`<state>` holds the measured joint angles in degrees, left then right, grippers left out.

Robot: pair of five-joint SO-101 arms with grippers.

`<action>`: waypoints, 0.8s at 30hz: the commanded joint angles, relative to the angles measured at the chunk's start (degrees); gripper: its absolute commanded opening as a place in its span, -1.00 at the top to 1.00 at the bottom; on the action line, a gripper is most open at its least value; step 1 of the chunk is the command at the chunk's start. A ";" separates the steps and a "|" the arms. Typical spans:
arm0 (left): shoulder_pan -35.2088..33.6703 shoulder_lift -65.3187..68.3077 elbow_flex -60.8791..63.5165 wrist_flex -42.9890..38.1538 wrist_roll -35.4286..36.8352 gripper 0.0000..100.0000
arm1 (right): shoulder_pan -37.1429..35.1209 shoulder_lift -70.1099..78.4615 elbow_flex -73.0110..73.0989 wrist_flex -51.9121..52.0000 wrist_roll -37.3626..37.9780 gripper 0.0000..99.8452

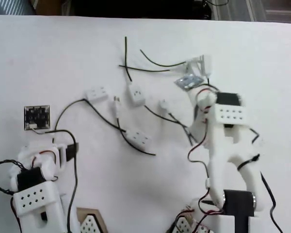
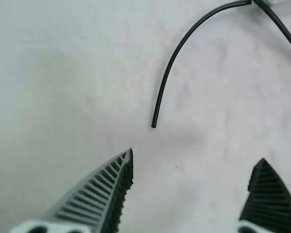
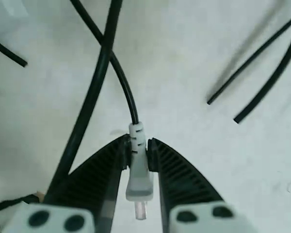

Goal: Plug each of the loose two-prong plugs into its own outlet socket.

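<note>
white tabletop point(image 1: 48, 53) under both arms. right gripper point(image 3: 138, 143) is clamped on a two-prong plug point(image 3: 138, 177) (prong end toward the wrist) out beyond the sockets. left gripper point(image 2: 196, 158) gapes over bare surface. no socket point(image 1: 138, 138) looks filled and a second plug point(image 1: 116, 104) lies loose, so all plugging seems left.

White table point(image 1: 39, 58), sockets point(image 1: 97, 93) (three), plug point(image 1: 116, 103), black cables point(image 2: 155, 114)
</note>
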<state>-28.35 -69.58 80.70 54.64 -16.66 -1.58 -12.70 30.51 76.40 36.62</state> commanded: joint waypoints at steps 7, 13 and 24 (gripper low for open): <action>-0.31 -1.10 -0.35 -1.14 -0.18 0.26 | -12.18 -1.27 8.35 -11.30 -12.31 0.97; -0.31 -1.10 -0.26 -1.14 -1.23 0.26 | -15.25 6.73 7.38 -11.12 -12.48 0.96; -0.31 -1.10 -0.26 -1.05 -1.93 0.26 | -16.04 13.76 0.09 -1.01 -15.12 0.80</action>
<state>-28.35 -69.58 80.70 54.64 -18.07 -16.97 1.45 33.67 71.38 21.93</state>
